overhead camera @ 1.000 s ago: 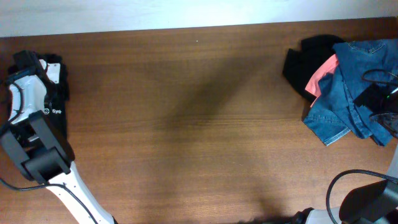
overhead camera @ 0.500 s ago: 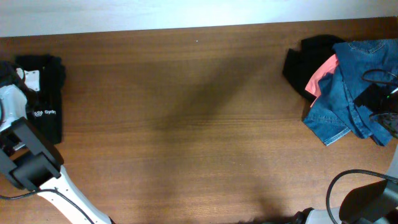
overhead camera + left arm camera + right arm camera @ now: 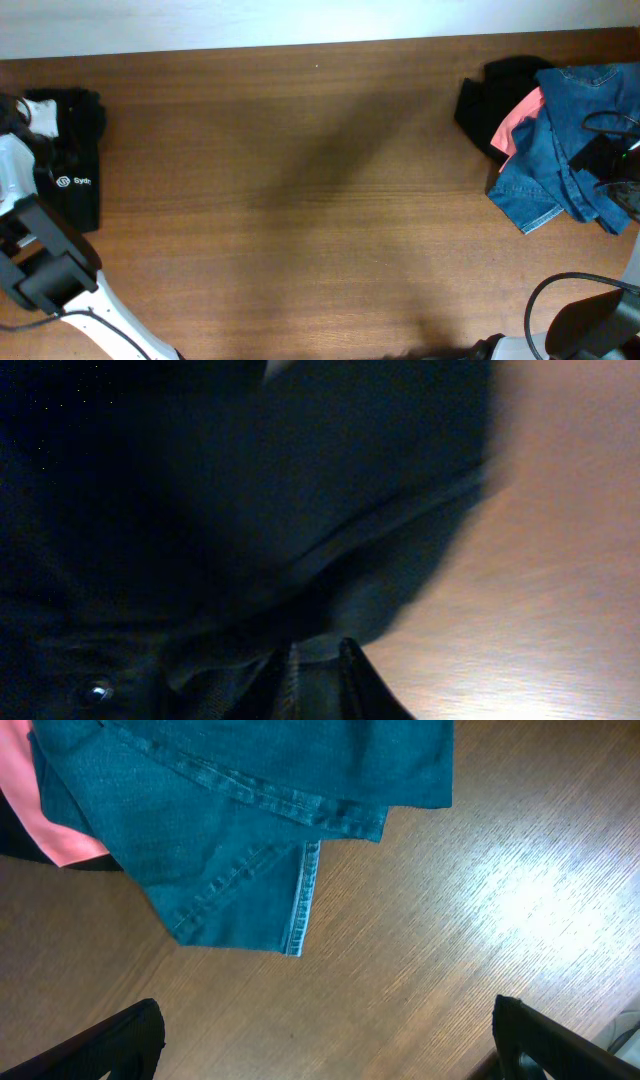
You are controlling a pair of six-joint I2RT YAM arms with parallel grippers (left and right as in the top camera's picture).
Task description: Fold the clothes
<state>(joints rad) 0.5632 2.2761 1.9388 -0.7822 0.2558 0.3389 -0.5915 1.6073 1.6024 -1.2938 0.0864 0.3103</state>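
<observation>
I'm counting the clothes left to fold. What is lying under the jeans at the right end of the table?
A pink garment and a black garment stick out from under the jeans. Anything else beneath is covered.

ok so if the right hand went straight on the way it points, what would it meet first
Most likely bare table. The right hand is open, and its line falls just beside the hem of the jeans, which lie slightly up and left of it. Depth is unclear, so one finger might brush that hem.
</observation>
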